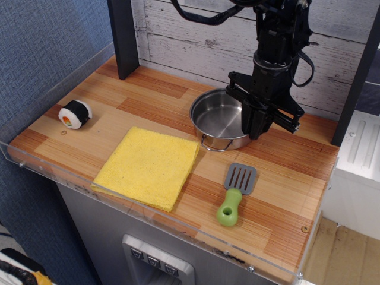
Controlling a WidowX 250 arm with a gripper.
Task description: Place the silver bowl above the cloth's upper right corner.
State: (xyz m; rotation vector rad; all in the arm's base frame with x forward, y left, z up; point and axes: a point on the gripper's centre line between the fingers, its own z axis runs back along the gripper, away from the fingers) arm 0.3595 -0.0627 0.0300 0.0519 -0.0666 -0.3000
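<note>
Counting items on the wooden counter (148,98): one silver bowl (218,117), one cloth (149,167), one spatula (234,192), one sushi roll (75,113). One arm, one gripper (256,123).

Silver bowl: sits toward the back edge of the counter, right of centre, upright, inside empty and shiny. One wire loop handle shows on its front side, pointing at the front edge. The bowl's front-left rim lies just beyond the cloth's back right corner; near it, though whether they touch cannot be told.

Cloth: yellow, square, flat, near the front edge and left of centre, its front corner close to the clear lip along the counter's front.

Gripper: black, pointing down over the right side of the bowl, fingers reaching to the rim. Jaws appear clenched on the bowl's right rim, but the black parts overlap the wall there, so real contact cannot be told for certain.

Spatula: grey slotted blade, green handle, lying between the bowl and the front edge, handle toward the front. Apart from the bowl and from the cloth.

Sushi roll: near the left edge, well apart from everything else.
</note>
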